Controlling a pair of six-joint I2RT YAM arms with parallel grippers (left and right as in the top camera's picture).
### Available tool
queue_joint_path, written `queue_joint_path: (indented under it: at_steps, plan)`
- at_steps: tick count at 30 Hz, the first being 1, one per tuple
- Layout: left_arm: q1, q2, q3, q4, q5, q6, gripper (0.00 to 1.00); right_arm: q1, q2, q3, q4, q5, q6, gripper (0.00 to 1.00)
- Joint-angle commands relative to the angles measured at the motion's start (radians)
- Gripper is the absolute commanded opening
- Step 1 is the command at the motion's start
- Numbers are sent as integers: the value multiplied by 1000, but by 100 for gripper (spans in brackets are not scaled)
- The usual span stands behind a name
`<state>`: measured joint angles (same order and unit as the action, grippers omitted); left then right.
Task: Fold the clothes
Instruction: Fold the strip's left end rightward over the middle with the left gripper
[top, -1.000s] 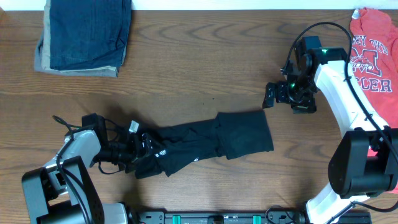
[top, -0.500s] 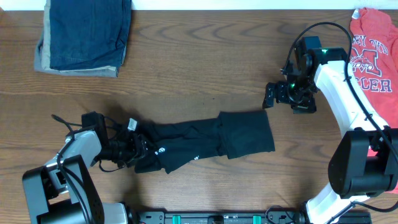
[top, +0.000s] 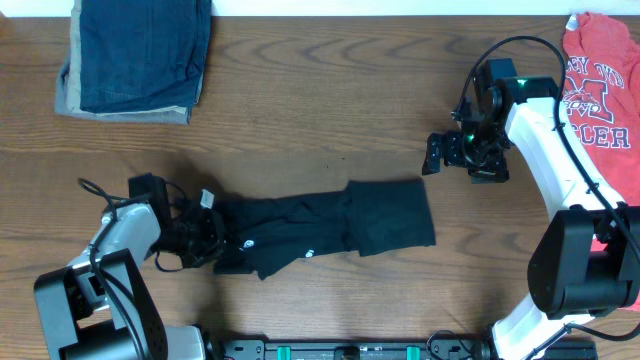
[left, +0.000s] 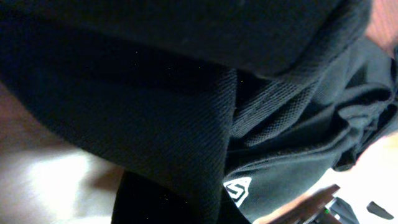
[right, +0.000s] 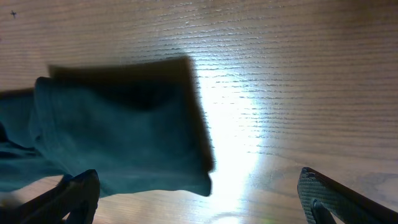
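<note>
The clothes are a black shirt (top: 320, 225) lying bunched in a long strip across the table's front middle. A small white logo (top: 248, 243) sits near the left end. My left gripper (top: 203, 236) is shut on that left end. In the left wrist view black fabric (left: 155, 93) fills the frame, with the logo (left: 238, 190) low down. My right gripper (top: 432, 155) hangs open just beyond the shirt's right end, apart from it. In the right wrist view that end (right: 124, 124) lies ahead of the spread fingers (right: 323, 193).
A folded blue denim and tan stack (top: 135, 55) lies at the back left. A red printed T-shirt (top: 600, 80) sits at the back right by the right arm. A cable (top: 95, 190) loops from the left arm.
My left gripper has shut on the shirt's left end and drawn back to the left, and the whole shirt has shifted slightly left. The right arm has not moved.
</note>
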<state>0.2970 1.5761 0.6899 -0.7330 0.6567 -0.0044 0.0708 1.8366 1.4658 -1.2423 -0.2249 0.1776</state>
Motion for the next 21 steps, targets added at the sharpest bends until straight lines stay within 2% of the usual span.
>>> queue_joint_path:
  at_steps: [1,5,13,17,21]
  plan:
    - [0,-27,77,-56,-201,-74,6,9,-13,-2,-2,-4,-11,99]
    - [0,-74,181,-180,-339,-144,6,9,-13,-6,8,-5,-10,99]
    - [-21,-198,389,-395,-356,-144,6,21,-13,-86,99,-51,2,99]
    - [-98,-285,452,-441,-355,-158,7,37,-13,-148,162,-80,10,99]
    - [-231,-348,454,-440,-354,-218,6,66,-13,-203,224,-121,20,99]
